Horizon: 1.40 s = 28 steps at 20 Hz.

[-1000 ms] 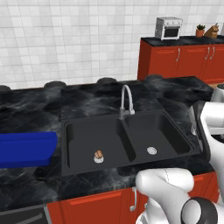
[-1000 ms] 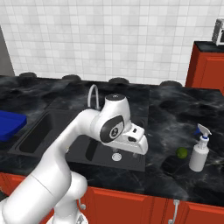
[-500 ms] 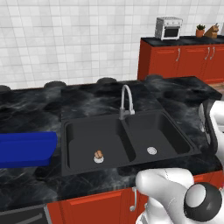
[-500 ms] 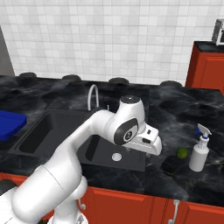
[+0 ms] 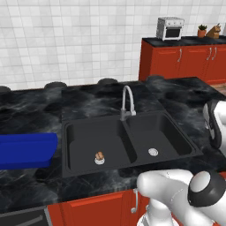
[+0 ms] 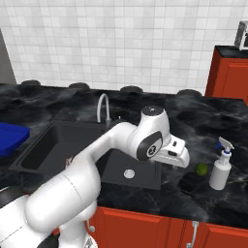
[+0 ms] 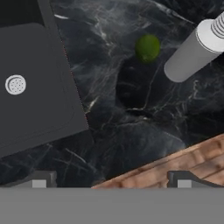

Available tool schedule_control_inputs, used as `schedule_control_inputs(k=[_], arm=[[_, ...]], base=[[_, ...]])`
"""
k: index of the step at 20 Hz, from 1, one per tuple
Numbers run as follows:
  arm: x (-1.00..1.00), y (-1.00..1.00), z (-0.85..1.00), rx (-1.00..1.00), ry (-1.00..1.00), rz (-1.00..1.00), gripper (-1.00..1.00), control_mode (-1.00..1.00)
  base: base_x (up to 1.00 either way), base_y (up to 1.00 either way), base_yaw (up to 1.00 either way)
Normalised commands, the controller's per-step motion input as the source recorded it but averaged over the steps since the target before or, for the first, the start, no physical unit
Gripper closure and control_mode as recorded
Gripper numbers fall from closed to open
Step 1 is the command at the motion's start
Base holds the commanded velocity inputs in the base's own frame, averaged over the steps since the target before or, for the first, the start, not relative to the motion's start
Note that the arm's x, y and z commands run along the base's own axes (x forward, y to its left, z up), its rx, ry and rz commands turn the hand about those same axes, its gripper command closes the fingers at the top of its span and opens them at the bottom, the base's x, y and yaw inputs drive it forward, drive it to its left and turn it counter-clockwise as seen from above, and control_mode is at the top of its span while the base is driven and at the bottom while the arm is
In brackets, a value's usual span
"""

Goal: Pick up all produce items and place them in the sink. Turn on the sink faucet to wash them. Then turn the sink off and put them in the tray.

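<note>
A dark green ball [image 6: 201, 168] of produce lies on the black counter right of the sink [image 6: 43, 140], beside a spray bottle. My gripper [image 6: 180, 160] hangs open and empty just left of the ball, above the counter. Looking down from the hand, the ball [image 7: 147, 47] sits ahead of the open gripper [image 7: 111, 181], with the right basin [image 7: 39, 109] to the left. The tan-brown lumpy produce piece [image 5: 99, 155] rests on the left basin's drain in the sink [image 5: 176, 132]. The silver faucet [image 5: 127, 101] stands behind the divider. The blue tray [image 5: 26, 150] sits left of the sink.
A white spray bottle [image 6: 220, 169] stands right of the green ball, close to it [image 7: 192, 50]. The counter's front edge [image 7: 175, 166] runs just under the hand. Red cabinets with a toaster oven [image 5: 170, 27] stand at the far right.
My arm has swung to the right, from over the right basin to above the counter beside the green ball. The jaws stayed open. The produce has not moved.
</note>
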Motion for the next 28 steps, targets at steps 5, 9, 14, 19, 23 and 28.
schedule_control_inputs(k=[5,9,14,19,23,28], arm=[[0.42,-0.17,0.0,-0.05,0.0,-0.03,-1.0,-1.0],[0.37,-0.23,-0.02,-0.03,0.01,-0.02,-1.0,-1.0],[0.27,-0.32,-0.04,-0.01,0.02,-0.03,-1.0,-1.0],[0.23,-0.31,-0.1,0.0,0.03,-0.03,-1.0,-1.0],[0.2,-0.22,-0.17,0.0,0.02,-0.05,-1.0,-1.0],[0.18,-0.23,-0.23,0.01,0.03,-0.05,-1.0,-1.0]], base=[[0.0,0.0,0.0],[0.0,0.0,0.0],[0.0,0.0,0.0],[0.0,0.0,0.0],[0.0,0.0,0.0],[0.0,0.0,0.0]])
